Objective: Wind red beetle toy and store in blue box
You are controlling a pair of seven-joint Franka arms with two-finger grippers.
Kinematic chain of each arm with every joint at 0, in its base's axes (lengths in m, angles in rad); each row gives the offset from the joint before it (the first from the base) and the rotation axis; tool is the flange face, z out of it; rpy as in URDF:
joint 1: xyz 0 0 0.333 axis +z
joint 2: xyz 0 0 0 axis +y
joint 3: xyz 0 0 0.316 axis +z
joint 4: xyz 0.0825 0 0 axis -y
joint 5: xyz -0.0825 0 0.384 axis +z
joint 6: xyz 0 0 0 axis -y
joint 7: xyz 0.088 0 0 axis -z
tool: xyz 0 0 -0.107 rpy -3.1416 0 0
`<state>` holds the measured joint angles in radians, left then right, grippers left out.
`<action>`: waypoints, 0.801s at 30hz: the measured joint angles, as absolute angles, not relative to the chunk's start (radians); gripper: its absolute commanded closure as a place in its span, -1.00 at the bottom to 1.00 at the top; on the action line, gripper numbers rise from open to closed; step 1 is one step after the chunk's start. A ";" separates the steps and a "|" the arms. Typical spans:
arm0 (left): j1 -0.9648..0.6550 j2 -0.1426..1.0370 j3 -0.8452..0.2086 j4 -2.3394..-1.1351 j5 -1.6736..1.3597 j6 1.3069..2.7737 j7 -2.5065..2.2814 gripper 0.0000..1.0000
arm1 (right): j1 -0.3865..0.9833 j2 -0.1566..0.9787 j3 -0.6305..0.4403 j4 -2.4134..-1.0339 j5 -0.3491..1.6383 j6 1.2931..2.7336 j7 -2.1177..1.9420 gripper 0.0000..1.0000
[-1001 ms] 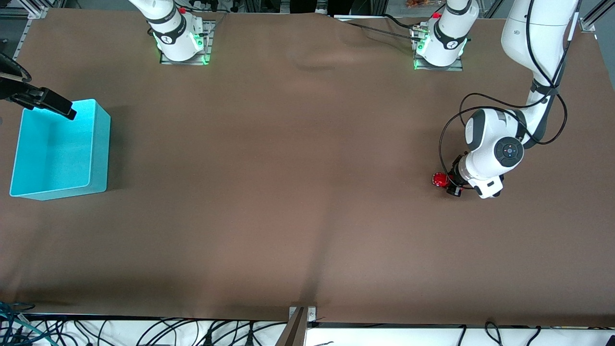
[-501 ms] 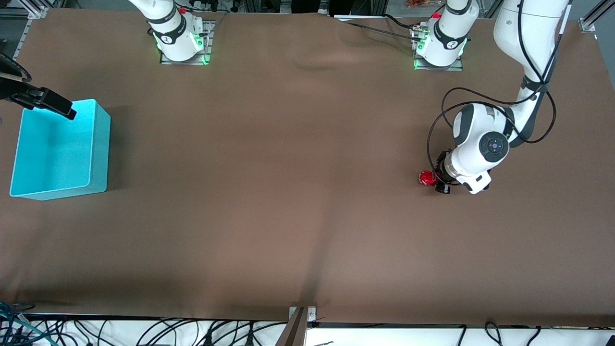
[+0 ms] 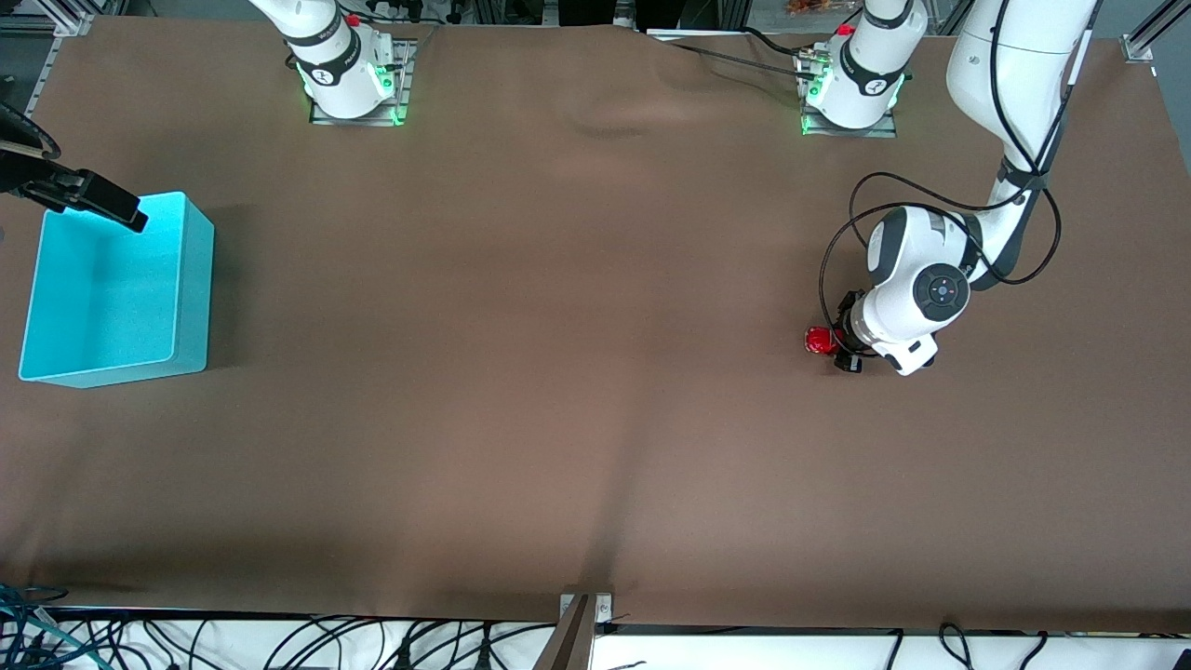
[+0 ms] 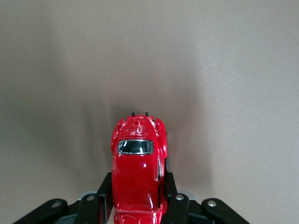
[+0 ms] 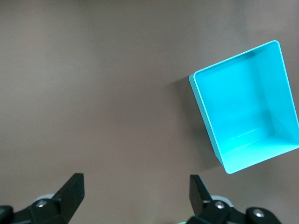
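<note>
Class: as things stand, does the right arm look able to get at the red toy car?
Probably not: the left gripper is shut on the red toy car at the left arm's end, while the open right gripper is by the blue box.

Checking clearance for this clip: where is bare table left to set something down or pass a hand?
The long brown stretch between the blue box and the red beetle toy is bare, as is the strip nearer the front camera. Crowded spots: the left end effector, shut on the toy, and the box corner under the open right end effector.
</note>
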<state>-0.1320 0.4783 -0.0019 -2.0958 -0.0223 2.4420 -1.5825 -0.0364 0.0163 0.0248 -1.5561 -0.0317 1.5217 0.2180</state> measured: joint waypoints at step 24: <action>-0.129 0.497 0.091 -2.076 0.061 2.444 -1.558 1.00 | -0.036 0.016 0.025 -1.556 -0.032 1.522 0.218 -1.00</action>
